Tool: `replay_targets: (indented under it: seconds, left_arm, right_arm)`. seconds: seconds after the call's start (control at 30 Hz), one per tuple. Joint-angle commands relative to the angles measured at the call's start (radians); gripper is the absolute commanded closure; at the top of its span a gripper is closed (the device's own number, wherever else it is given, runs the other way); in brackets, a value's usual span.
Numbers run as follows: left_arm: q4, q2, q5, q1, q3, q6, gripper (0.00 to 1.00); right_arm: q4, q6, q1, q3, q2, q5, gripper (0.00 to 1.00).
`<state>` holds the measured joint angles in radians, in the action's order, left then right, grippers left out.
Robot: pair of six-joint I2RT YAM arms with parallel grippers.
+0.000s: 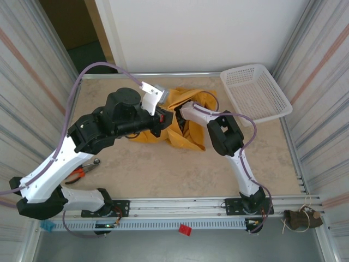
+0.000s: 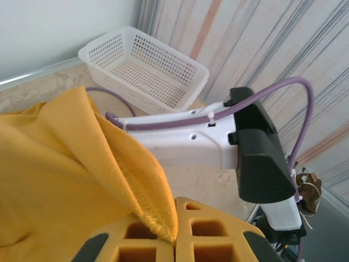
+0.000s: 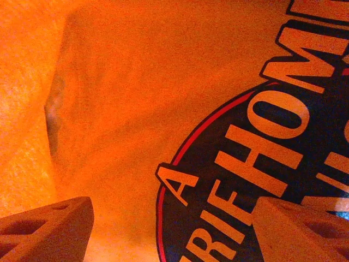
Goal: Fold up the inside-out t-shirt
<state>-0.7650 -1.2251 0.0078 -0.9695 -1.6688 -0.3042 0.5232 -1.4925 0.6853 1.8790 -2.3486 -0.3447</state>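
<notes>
Snugly, t-shirt (image 2: pixel 65 180) hem between left jaws.

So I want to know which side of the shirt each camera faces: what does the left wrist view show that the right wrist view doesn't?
Left wrist, not right: the white mesh basket, the right arm, and the left fingers shut on the stitched hem of the t-shirt. Right wrist, not left: dark printed lettering and the right fingers spread apart. Both: the mustard t-shirt fabric.
</notes>
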Motion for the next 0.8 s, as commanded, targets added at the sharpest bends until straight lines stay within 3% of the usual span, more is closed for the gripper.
replay_targets:
  seconds: [0.0, 0.17, 0.3, 0.37, 0.43, 0.5, 0.53, 0.77]
  left_arm:
    - [0.054, 0.049, -0.036, 0.013, 0.04, -0.018, 1.0]
    - [0.086, 0.056, -0.036, 0.035, 0.07, -0.029, 1.0]
    - [0.101, 0.049, -0.043, 0.041, 0.068, -0.026, 1.0]
    - [0.105, 0.047, -0.044, 0.043, 0.065, -0.026, 1.0]
    - [0.108, 0.051, -0.05, 0.044, 0.064, -0.029, 1.0]
    - [0.107, 0.059, -0.06, 0.045, 0.067, -0.032, 1.0]
    - [0.105, 0.064, -0.068, 0.047, 0.072, -0.033, 1.0]
    - [0.086, 0.098, -0.16, 0.095, 0.128, -0.081, 1.0]
  right_arm:
    - [0.296, 0.103, 0.007, -0.013, -0.047, -0.076, 0.22]
    - [0.475, 0.188, 0.033, 0.141, -0.151, -0.125, 0.22]
    - [0.539, 0.258, 0.055, 0.201, -0.187, -0.186, 0.33]
    - [0.537, 0.262, 0.051, 0.192, -0.187, -0.169, 0.46]
    - [0.518, 0.265, 0.041, 0.168, -0.184, -0.139, 0.76]
    - [0.475, 0.274, 0.036, 0.123, -0.169, -0.117, 0.95]
    - [0.443, 0.284, 0.034, 0.094, -0.152, -0.107, 1.0]
    - [0.038, 0.528, 0.001, -0.154, 0.056, 0.069, 1.0]
